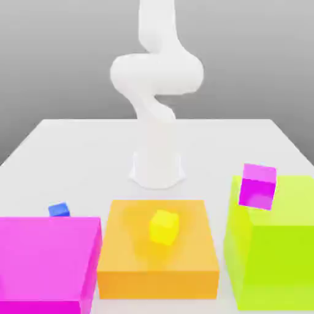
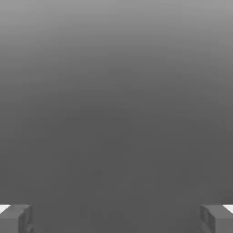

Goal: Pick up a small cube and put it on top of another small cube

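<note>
Here blue cube (image 1: 59,210) behind magenta block (image 1: 46,260) edge.

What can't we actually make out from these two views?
- Blue cube, exterior view: lower part hidden behind the big magenta block.
- Magenta block and lime block, exterior view: cut off by the frame's edges.
- Gripper, hand view: open, with the fingertips cut off by the frame's edge.
</note>
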Robot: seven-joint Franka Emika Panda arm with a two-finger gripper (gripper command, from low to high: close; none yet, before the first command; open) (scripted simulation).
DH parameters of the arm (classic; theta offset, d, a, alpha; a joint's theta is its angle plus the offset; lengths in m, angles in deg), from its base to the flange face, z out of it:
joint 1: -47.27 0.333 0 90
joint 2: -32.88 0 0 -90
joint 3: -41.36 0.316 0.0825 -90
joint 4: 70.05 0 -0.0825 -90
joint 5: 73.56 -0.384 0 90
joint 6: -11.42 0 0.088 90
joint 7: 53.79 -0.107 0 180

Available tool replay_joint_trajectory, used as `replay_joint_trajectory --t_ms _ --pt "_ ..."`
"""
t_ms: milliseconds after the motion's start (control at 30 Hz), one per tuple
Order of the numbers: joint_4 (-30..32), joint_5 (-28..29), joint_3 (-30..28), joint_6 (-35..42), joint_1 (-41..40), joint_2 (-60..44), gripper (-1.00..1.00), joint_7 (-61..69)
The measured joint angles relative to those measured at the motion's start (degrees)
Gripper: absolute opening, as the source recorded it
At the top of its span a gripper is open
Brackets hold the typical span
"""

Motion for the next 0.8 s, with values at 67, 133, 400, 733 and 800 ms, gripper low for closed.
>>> replay_joint_trajectory --t_ms 67,133,400,733,800 --pt "2.07 -0.1 -3.8 -2.03 0.64 -2.69 0.0 4.68" --pt "4.05 -0.23 -7.35 -3.96 1.24 -5.31 0.0 9.15" --pt "11.84 -0.99 -20.37 -11.59 3.23 -16.01 0.0 26.95" --pt "21.58 -2.18 -34.47 -21.13 4.65 -29.44 0.0 49.25" --pt "23.53 -2.29 -36.88 -23.04 4.58 -31.99 0.0 53.61"
